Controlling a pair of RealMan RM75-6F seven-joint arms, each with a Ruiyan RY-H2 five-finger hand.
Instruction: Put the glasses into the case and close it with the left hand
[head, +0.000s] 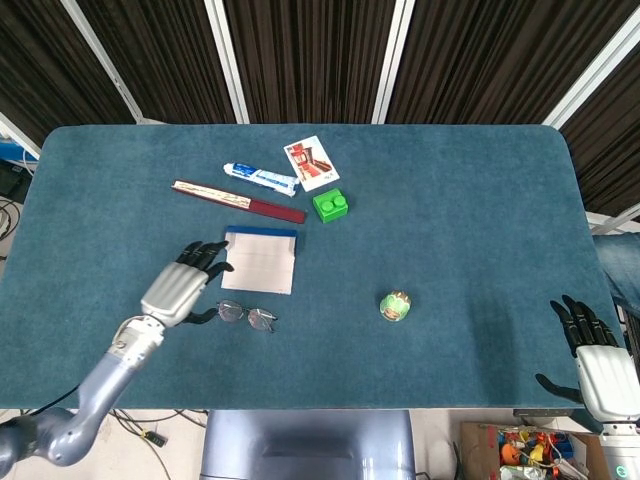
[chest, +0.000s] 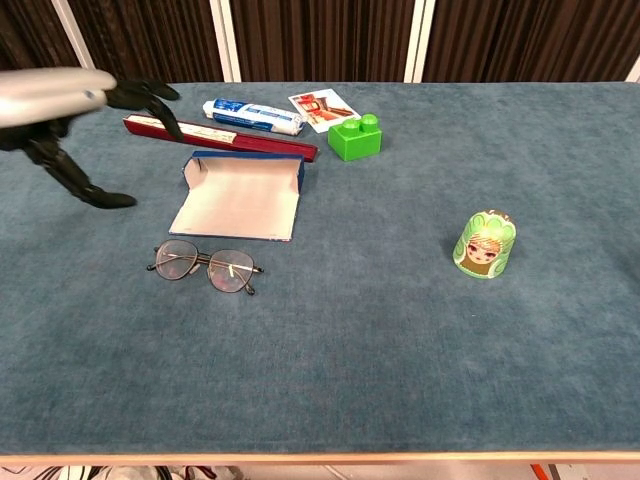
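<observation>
Over left part of blue surface (head: 450, 200): left robot hand (head: 178, 285) hangs with fingers spread, holding nothing, just left of glasses (head: 246, 315). Glasses lie flat near front of open case (head: 260, 260), not inside. Right robot hand (head: 590, 350) spread too, far off at edge. Step looks like reaching. Next: lower, pinch glasses frame gently, lift into case

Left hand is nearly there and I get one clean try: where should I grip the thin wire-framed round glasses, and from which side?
Pinch the wire-framed round glasses at the bridge between the lenses, coming down from above. They lie flat and folded on the blue cloth table, so the frame gives little to grip from the side. The left hand is open just to their left; the open blue glasses case lies right behind them.
</observation>
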